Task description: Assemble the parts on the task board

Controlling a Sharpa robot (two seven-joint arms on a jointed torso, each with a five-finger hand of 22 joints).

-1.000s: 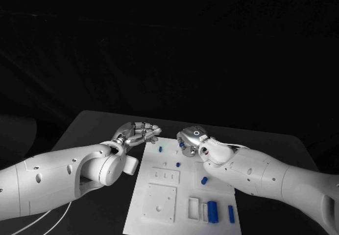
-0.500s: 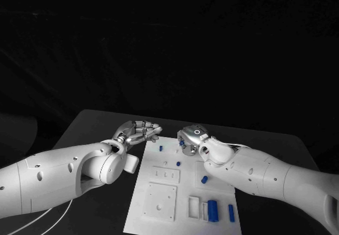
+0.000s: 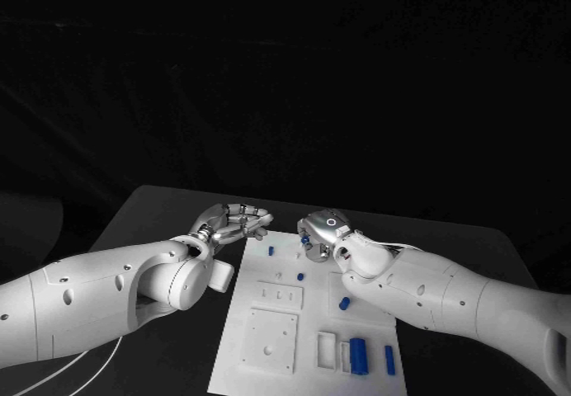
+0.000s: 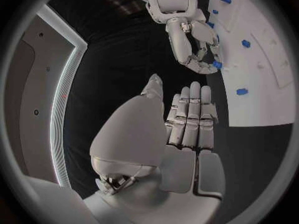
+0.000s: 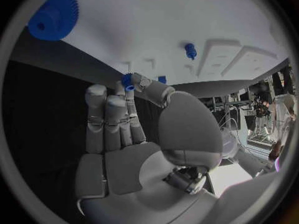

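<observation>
Working across the white rectangular plastic task board (image 3: 312, 323), which lies in the middle of the matte black table (image 3: 155, 216), I judge the main hazard to be a dropped or cocked part. My right silver many-fingered hand (image 3: 321, 233) sits over the far end of the board and pinches a small blue plastic part (image 5: 127, 80) between thumb and fingertip, the remaining fingers curled and side by side; the contact patch looks slim, so any sideways drag against the board edge could twist the part loose and send it onto the table. My left silver many-fingered hand (image 3: 234, 223) hovers just off the board's far left corner, fingers pressed together and extended, holding nothing; because it stands near the right hand, a careless sweep could knock that hand or the pinched piece. A large blue toothed plastic gear (image 5: 54, 16) and a small blue peg (image 5: 191, 50) sit on the board in the right wrist view, and a misjudged descent could disturb either. Further blue parts (image 3: 358, 355) rest at the near end, well apart from both hands. No brand, label or legible writing appears anywhere.
</observation>
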